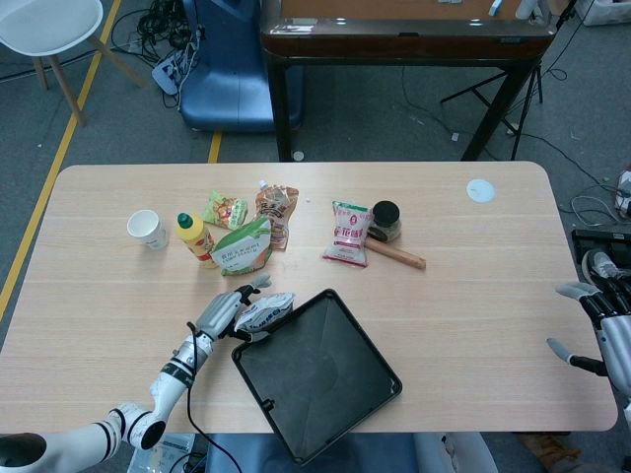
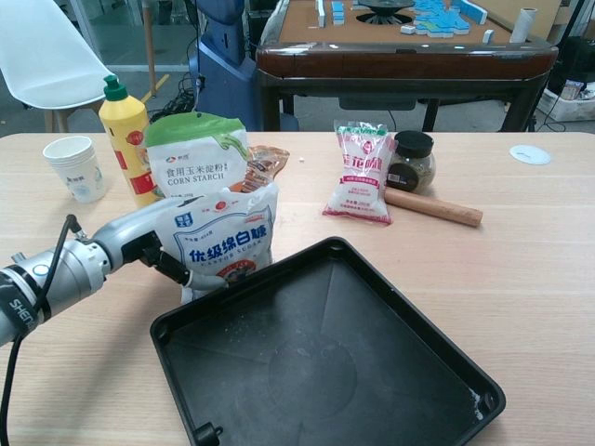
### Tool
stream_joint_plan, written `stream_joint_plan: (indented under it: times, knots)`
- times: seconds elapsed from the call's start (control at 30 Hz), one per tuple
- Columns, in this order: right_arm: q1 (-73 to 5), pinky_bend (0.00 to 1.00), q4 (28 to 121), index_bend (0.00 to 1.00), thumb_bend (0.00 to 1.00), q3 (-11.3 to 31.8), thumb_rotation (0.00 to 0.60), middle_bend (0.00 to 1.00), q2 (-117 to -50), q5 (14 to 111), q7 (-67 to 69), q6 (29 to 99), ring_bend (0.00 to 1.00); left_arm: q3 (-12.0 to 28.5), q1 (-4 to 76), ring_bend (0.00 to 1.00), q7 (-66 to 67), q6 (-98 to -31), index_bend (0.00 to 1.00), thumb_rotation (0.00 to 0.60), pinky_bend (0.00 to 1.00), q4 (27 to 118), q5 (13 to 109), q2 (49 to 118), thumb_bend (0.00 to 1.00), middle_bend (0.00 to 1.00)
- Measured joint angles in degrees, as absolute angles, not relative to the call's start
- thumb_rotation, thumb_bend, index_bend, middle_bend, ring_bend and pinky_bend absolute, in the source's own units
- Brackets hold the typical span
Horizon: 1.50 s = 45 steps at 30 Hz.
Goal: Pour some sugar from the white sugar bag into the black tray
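The white sugar bag stands upright against the left corner of the black tray, which holds nothing but a few specks. My left hand has come up against the bag's left side. Its thumb lies across the lower front and one finger reaches past the bag's back; the other fingers are hidden behind it. The bag is not squeezed or lifted. My right hand hovers open, fingers spread, off the table's right edge, seen only in the head view.
Behind the sugar bag stand a corn starch bag, a yellow bottle, a paper cup and snack packets. A pink bag, a dark jar and a wooden rolling pin lie mid-table.
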<state>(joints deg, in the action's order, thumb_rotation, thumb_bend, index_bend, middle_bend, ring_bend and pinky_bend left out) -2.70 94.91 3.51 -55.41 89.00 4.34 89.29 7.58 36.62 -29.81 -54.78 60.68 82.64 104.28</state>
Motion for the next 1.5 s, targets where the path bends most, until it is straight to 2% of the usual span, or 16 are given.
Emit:
stream_joint_plan:
  times: [0.33, 0.43, 0.53, 0.6, 0.77, 0.87, 1.13, 1.5]
  knots:
    - [-2.4, 0.12, 94.8, 0.29, 0.16, 3.6, 0.600, 0.29, -55.4, 88.7, 4.5, 89.5, 0.15, 7.8, 37.9, 0.22, -32.2, -54.1, 0.13, 0.600, 0.31, 57.5, 82.2, 106.5, 0.15, 0.19]
    - [-2.2, 0.12, 94.8, 0.29, 0.16, 3.7, 0.600, 0.29, -55.3, 88.5, 4.5, 89.6, 0.15, 7.9, 38.2, 0.24, -32.9, -53.8, 0.16, 0.600, 0.34, 56.3, 82.0, 107.2, 0.15, 0.21]
    - [-2.2, 0.12, 94.7, 0.29, 0.16, 3.7, 0.600, 0.29, -55.3, 88.3, 4.6, 89.5, 0.15, 8.2, 38.3, 0.33, -33.4, -54.2, 0.28, 0.600, 0.45, 55.0, 81.8, 108.0, 0.15, 0.33]
    - [-2.2, 0.12, 94.7, 0.29, 0.16, 3.8, 0.600, 0.29, -55.4, 88.3, 4.6, 89.4, 0.15, 8.5, 38.3, 0.41, -33.8, -54.6, 0.38, 0.600, 0.54, 53.7, 81.6, 108.6, 0.15, 0.43]
    - [-2.3, 0.12, 94.7, 0.29, 0.16, 4.0, 0.600, 0.29, -55.3, 88.3, 4.6, 89.3, 0.15, 8.8, 39.1, 0.51, -34.8, -55.4, 0.48, 0.600, 0.64, 50.9, 82.0, 109.3, 0.15, 0.60]
    - [-2.4, 0.12, 94.8, 0.29, 0.16, 4.0, 0.600, 0.29, -55.3, 88.2, 4.5, 89.2, 0.15, 8.6, 39.6, 0.53, -35.2, -56.6, 0.53, 0.600, 0.67, 49.3, 83.3, 109.3, 0.15, 0.63]
    - [-2.4, 0.12, 95.0, 0.29, 0.16, 4.1, 0.600, 0.29, -55.4, 88.4, 4.4, 89.2, 0.15, 6.6, 40.5, 0.55, -32.1, -64.9, 0.54, 0.600, 0.69, 43.5, 89.0, 108.7, 0.15, 0.67]
    - [-2.6, 0.12, 95.0, 0.29, 0.16, 4.0, 0.600, 0.29, -55.6, 89.5, 4.6, 89.4, 0.15, 3.9, 40.0, 0.56, -12.3, -76.7, 0.53, 0.600, 0.70, 43.0, 95.4, 106.5, 0.15, 0.68]
